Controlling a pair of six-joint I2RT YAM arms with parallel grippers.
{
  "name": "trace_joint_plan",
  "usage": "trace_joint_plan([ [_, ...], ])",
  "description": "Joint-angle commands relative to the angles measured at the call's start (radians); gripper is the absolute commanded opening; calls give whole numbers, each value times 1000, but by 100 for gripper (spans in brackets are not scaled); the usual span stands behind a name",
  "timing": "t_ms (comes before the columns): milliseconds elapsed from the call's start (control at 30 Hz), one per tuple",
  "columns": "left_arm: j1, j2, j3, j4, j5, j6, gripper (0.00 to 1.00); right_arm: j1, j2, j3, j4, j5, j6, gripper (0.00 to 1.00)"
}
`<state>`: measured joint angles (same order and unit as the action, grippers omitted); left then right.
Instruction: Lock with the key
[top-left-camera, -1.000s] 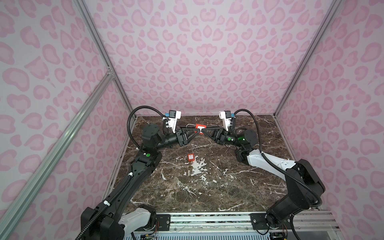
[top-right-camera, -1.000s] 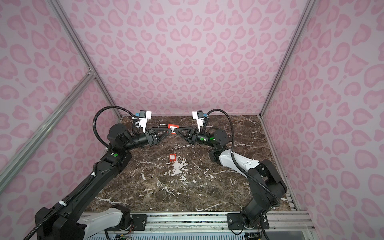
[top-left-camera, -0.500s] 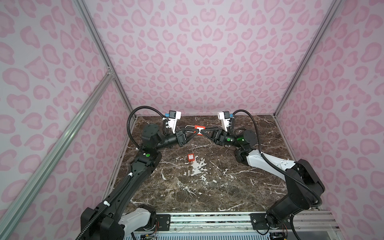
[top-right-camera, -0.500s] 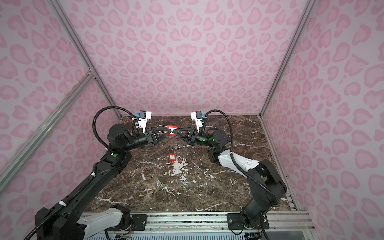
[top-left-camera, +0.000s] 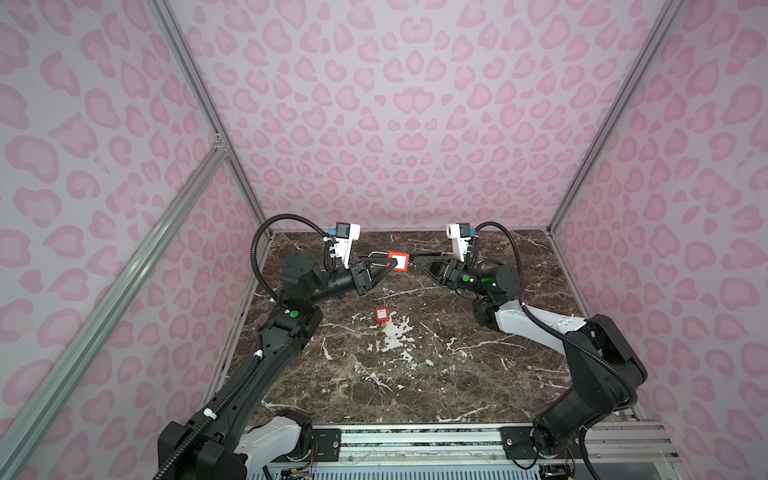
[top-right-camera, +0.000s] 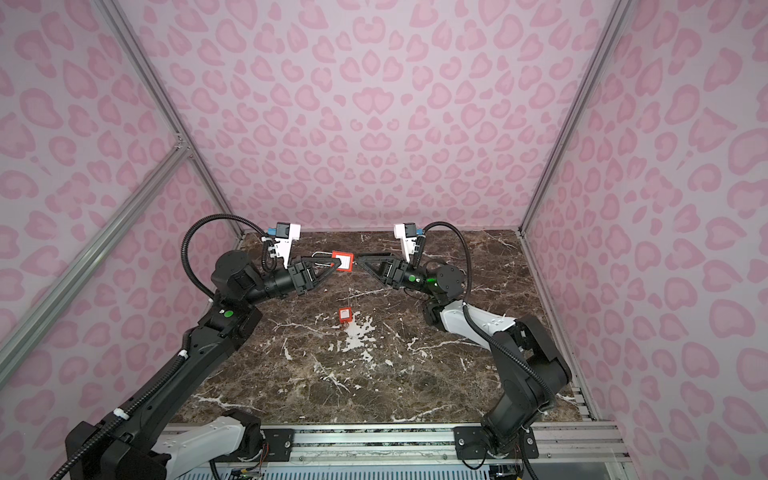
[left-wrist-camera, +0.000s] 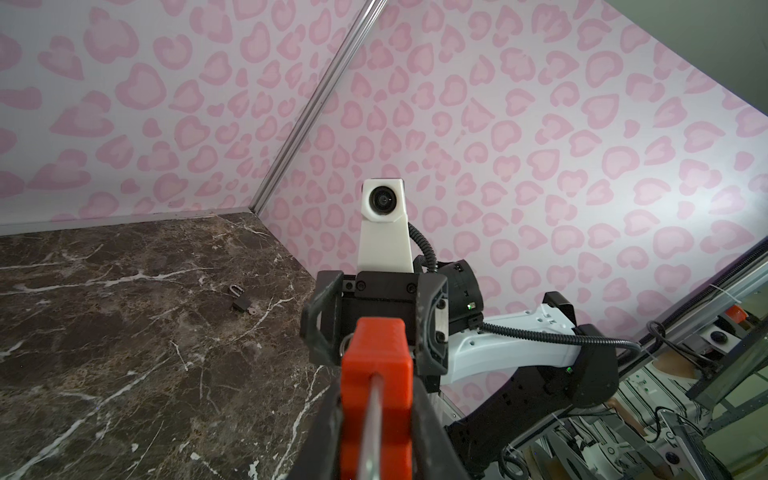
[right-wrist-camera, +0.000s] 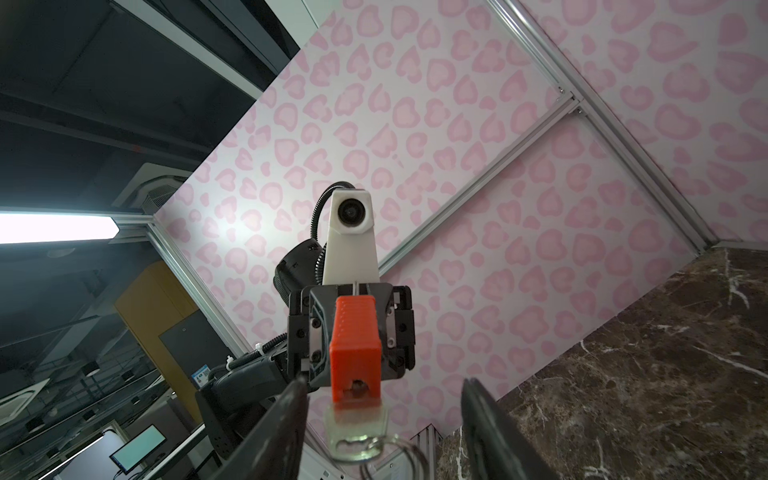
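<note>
Inside pink heart-patterned walls (top-left-camera: 415, 124), above the back of the dark marble worktop (top-left-camera: 457, 374), the left fingers (left-wrist-camera: 428, 436) clamp a red padlock (top-left-camera: 397, 261) in the air, its key (right-wrist-camera: 357, 432) in the keyhole between the spread, untouching right fingers (right-wrist-camera: 286, 436).

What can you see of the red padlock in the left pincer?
Red plastic-looking padlock, ribbed body, white label on one face, silver shackle pointing toward the left pincer, which clamps it level in midair. A key with ring sits in its keyhole; the open right pincer flanks the key without touching.
</note>
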<state>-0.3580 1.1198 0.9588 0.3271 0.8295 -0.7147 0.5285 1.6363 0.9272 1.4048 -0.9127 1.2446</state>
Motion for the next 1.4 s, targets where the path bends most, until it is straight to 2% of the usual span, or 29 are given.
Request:
trace_joint_plan([
  [0, 0, -3, -2, 34, 0, -5, 4, -1, 5, -7, 74, 4, 38, 60],
  [167, 0, -11, -1, 33, -8, -2, 4, -4, 1, -11, -72, 10, -38, 60],
  [367, 1, -12, -4, 31, -10, 0, 4, 2, -6, -28, -151, -7, -100, 60],
  [700, 0, -2, 2, 32, -6, -5, 4, 16, -115, -22, -584, -32, -465, 60],
  [933, 0, -4, -1, 29, -6, -5, 3, -22, -226, -65, -708, -15, -643, 62],
  [1100, 0, -3, 0, 29, -3, -6, 4, -72, -284, -54, -785, -28, -699, 63],
  [1267, 1, 3, 1, 33, -2, -12, 4, -87, -281, 32, -916, -64, -755, 62],
  [1367, 1, 2, 0, 32, -1, -12, 4, -86, -260, 54, -874, -74, -705, 61],
])
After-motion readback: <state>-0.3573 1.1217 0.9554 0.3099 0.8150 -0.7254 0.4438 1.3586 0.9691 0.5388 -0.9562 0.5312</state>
